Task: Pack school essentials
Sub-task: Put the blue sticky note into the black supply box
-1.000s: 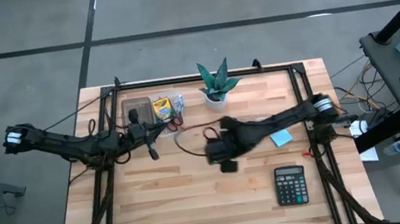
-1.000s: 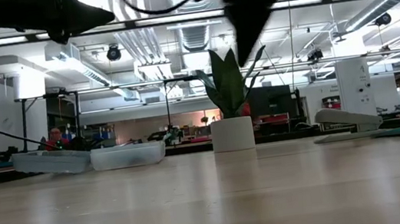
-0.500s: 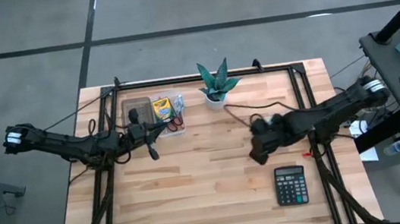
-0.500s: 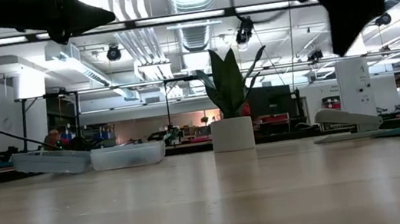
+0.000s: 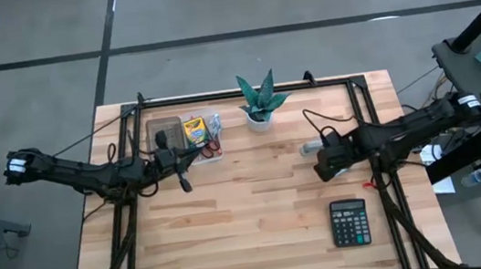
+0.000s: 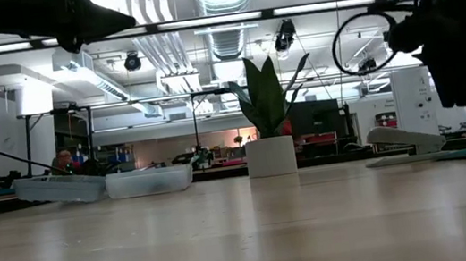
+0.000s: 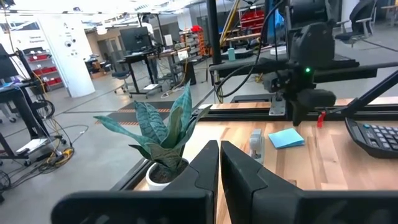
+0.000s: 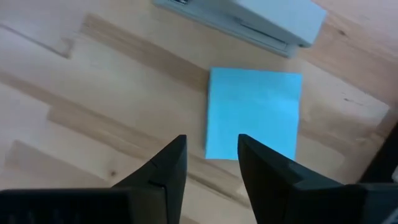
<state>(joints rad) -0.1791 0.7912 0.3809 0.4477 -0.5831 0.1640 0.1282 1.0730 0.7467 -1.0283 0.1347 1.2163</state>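
Right gripper poised above the light-blue sticky-note pad, fingers parted a moderate way with nothing between them, pointing down at the near edge of the pad; right arm reaching in low from the right edge of the table, wrist bent over the right-hand part of the top; in the high view the pad itself hidden under the gripper, plainly shown only from the right wrist and, farther off, from the left wrist; pale stapler just beyond the pad, lying flat, seen again in the low view at right; calculator near the front right of the table, well apart from the pad.

Left gripper closed tight, fingers pressed together on nothing, held over the left part of the table beside the clear container; left arm stretched in from the left edge; crayon box and red-handled scissors lying inside the container at far left; plant in a white pot standing at far centre, close before the left wrist camera; low view showing the container only as pale trays, contents not discernible.
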